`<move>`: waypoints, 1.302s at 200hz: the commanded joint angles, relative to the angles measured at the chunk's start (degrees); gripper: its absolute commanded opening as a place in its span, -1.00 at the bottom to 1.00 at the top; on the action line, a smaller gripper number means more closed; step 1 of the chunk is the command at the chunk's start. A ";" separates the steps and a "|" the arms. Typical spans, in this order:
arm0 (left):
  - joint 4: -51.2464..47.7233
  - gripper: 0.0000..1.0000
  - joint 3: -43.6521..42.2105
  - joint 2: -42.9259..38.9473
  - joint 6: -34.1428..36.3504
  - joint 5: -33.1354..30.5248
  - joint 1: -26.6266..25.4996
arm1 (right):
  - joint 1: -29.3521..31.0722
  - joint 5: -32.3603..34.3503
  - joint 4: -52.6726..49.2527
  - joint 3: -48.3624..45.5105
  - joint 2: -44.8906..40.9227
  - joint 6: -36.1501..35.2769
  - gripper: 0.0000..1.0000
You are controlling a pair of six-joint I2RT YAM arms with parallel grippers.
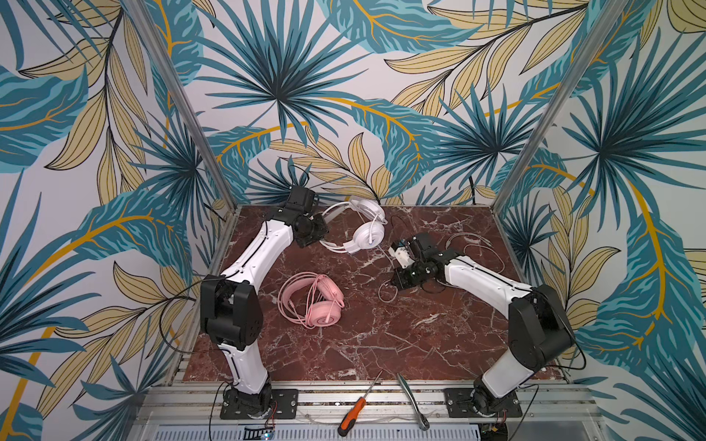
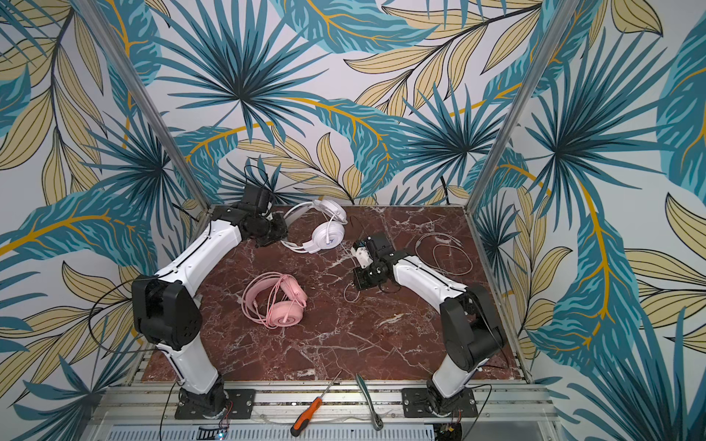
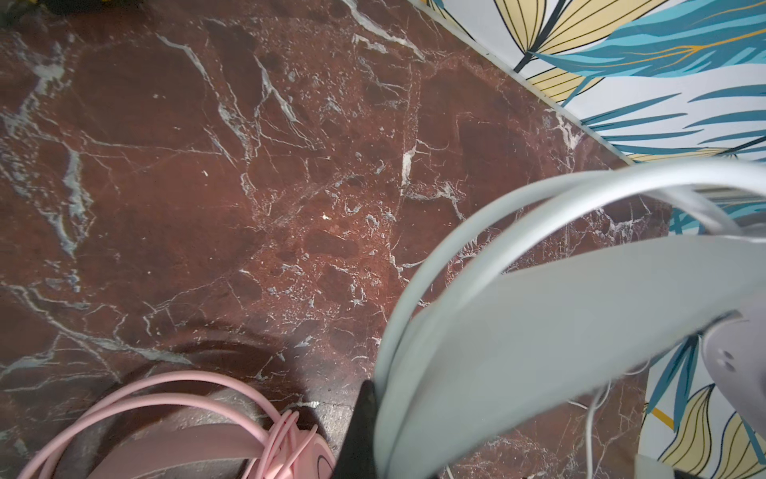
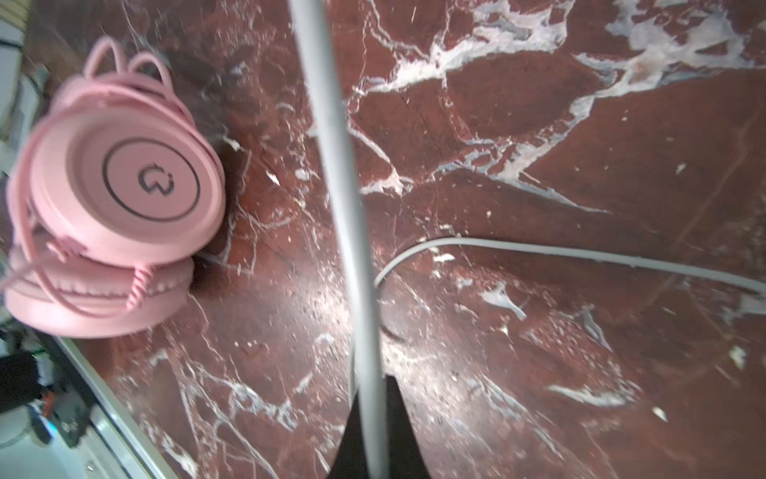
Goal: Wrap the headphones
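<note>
Got left gripper [image 1: 320,233] at far left of tabletop [image 1: 382,343], jaws clamped on headband [image 3: 539,331] of white headphones [image 1: 368,229], cups near back edge. Got right gripper [image 4: 373,439] just beside lower cup, jaws pinched together on white cable [image 4: 344,199]. Pink headphones [image 1: 315,305] flat at front-left of centre, cable already looped round them. Looks done, so judging white pair to be the job in hand.

Risks:
- Loose slack [image 1: 477,248] in open loops at far right, behind right arm [image 1: 485,275], presumably same cable. Could hook on arm during winding, then yank headset out of left grip.
- Thin smooth cable: could slide through pinch if slack, or kink at cup exit if pulled hard.
- Headband hold looks close to one edge in left wrist view: could twist out under side pull.
- Wide sweep toward pink pair could knock it and undo its wrap.

Labels: ringed logo [image 4: 155,182] on pink cup, a swirl with two dots, no letters. Small blue mark [image 2: 333,241] on white cup, too small to read. No other legible writing.
</note>
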 commanded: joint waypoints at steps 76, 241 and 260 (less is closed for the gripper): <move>1.57 -1.00 -0.63 -0.14 -5.08 -4.27 0.42 | 5.63 12.89 -9.19 4.46 -5.18 -21.46 -1.00; 0.47 -1.00 -1.20 -2.25 -6.04 -8.33 0.42 | 6.67 0.56 11.63 -5.47 5.83 -6.18 -0.95; 0.51 -1.00 -1.47 -2.68 -5.79 -8.56 0.44 | 6.64 0.19 12.30 -5.61 6.39 -5.84 -0.88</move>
